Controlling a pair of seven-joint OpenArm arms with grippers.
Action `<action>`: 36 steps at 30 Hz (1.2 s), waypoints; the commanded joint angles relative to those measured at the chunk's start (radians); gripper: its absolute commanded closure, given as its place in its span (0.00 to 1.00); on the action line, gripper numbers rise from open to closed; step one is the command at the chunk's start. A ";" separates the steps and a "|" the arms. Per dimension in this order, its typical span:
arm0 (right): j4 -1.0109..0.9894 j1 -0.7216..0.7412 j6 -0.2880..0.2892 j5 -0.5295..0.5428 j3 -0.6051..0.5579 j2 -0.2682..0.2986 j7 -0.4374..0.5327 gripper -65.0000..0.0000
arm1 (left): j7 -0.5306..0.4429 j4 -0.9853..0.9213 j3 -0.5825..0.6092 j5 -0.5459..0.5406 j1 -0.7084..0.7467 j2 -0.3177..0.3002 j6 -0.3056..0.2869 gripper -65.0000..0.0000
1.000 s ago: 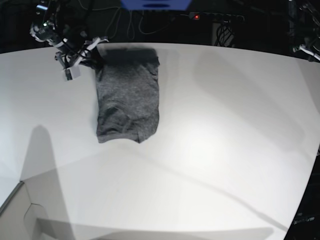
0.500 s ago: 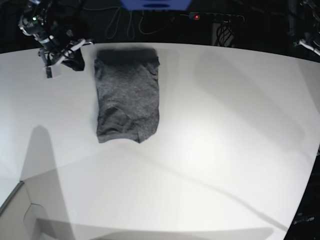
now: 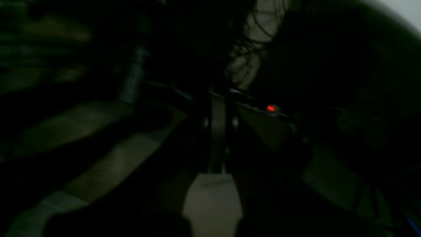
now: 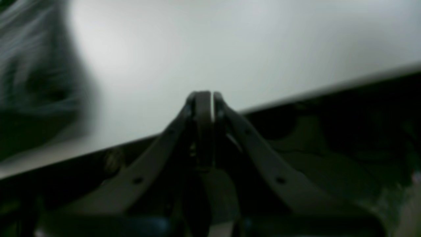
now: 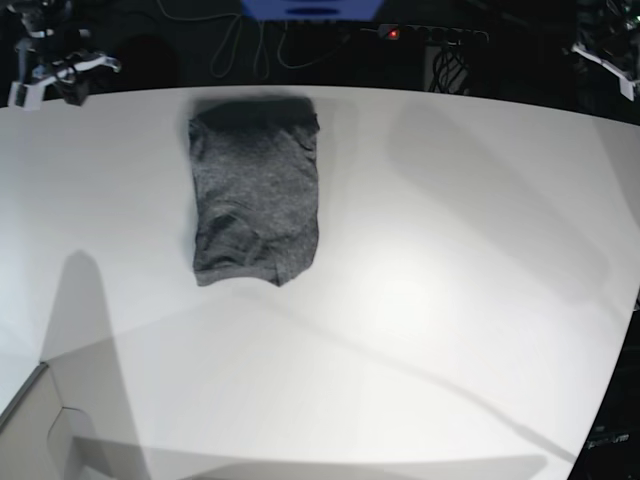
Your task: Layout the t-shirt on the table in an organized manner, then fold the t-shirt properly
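With the t-shirt (image 5: 255, 190) lying folded into a compact rectangle near the far edge of the table (image 5: 450, 300), folding is judged finished, both the right gripper (image 4: 204, 95) and left gripper (image 3: 217, 131) being pressed together empty, so only parking seems required.

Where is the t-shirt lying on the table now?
In the base view the t-shirt lies folded on the table, left of centre, its top near the far edge.

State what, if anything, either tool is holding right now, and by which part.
Nothing is held. The right tool is shut on nothing near the table edge; the left tool is shut too. The t-shirt lies folded, untouched.
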 commanded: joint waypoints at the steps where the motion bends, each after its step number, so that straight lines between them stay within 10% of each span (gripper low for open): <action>1: 0.000 -0.005 0.000 0.016 0.020 0.006 0.019 1.00 | -0.026 -0.029 -0.006 0.003 0.008 -0.015 0.002 1.00; 15: -0.501 0.098 0.002 -0.240 0.083 0.006 0.310 1.00 | -0.403 -0.576 0.207 0.010 -0.041 -0.069 0.002 1.00; 27: -0.886 0.172 -0.001 -0.395 0.076 0.019 0.637 1.00 | -0.764 -1.016 0.278 0.279 -0.204 -0.046 0.002 1.00; 36: -1.279 0.218 -0.064 -0.424 0.060 0.116 0.873 1.00 | -0.790 -1.117 0.278 0.437 -0.301 -0.020 0.266 1.00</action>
